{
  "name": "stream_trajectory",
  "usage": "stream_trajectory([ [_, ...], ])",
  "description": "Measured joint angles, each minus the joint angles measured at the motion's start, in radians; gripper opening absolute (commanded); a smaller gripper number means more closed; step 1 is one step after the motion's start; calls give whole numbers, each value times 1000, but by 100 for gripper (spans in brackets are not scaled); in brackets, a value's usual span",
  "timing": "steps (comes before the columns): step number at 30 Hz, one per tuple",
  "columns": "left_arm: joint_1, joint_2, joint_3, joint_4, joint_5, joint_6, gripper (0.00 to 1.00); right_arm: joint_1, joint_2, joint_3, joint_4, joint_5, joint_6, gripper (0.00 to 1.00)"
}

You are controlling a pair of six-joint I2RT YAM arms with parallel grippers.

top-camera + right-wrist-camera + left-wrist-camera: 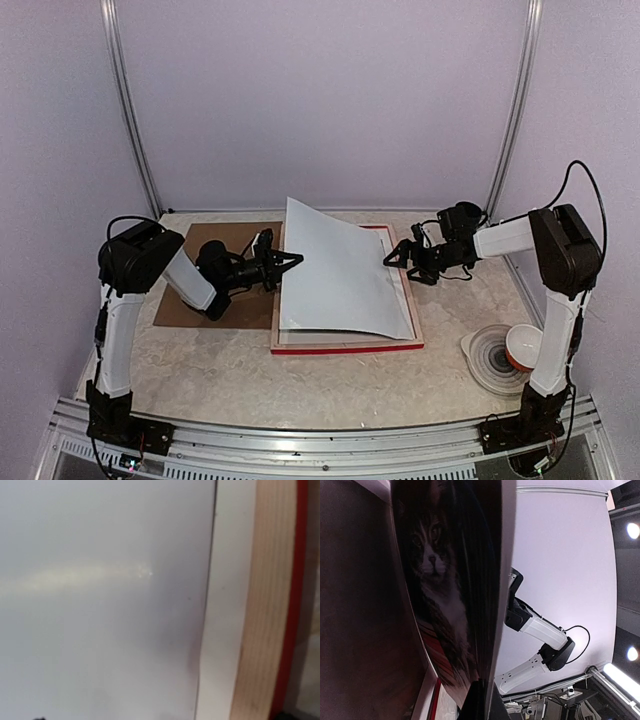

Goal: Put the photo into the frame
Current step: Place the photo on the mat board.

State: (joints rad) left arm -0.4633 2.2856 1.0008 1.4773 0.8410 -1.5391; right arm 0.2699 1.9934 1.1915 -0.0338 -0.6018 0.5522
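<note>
left fingers pinching photo, white back from above, cat only in left wrist view, right fingers spread over frame

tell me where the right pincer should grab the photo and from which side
Its free right edge, coming in low from the right. The photo is a thin sheet, white back up, its left edge pinched and raised by the left pincer, while the right edge lies low over the frame just ahead of the open right pincer.
</note>
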Motion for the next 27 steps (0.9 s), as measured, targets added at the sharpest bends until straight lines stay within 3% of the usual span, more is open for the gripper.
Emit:
stream_trajectory([
  [13, -20, 9, 11, -164, 21, 156, 5, -2, -3, -5, 6, -12, 10, 99],
  [22, -20, -57, 98, -448, 37, 378, 16, -2, -3, -5, 4, -15, 10, 99],
  [27, -15, -71, 120, -548, 19, 457, 16, -3, -4, -5, 2, -21, 10, 99],
])
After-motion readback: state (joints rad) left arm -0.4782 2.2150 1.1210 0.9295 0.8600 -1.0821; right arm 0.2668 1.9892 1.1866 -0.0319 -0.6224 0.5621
